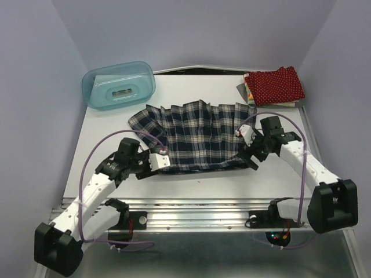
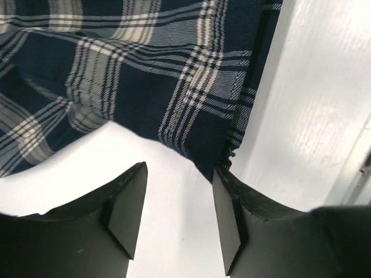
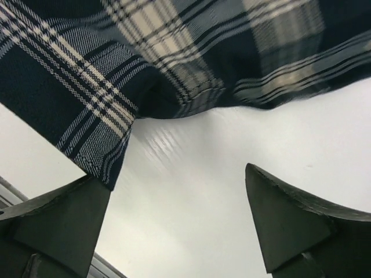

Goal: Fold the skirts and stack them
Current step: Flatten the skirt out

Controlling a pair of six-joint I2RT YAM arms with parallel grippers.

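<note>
The navy-green-white plaid skirt (image 1: 194,134) lies spread flat in the middle of the white table. My left gripper (image 1: 164,161) is open at its near left corner; in the left wrist view (image 2: 179,197) the skirt's corner (image 2: 174,81) touches the right finger, nothing between the jaws. My right gripper (image 1: 254,155) is open at the near right corner; in the right wrist view (image 3: 177,214) the hem (image 3: 93,145) rests by the left finger. The dark red dotted skirt (image 1: 273,84) lies folded at the back right on top of another folded piece whose orange-cream edge (image 1: 247,92) barely shows.
A translucent teal plastic bin (image 1: 119,84) stands upright at the back left. The metal rail (image 1: 197,207) runs along the table's near edge between the arm bases. Grey walls close in on the left, back and right.
</note>
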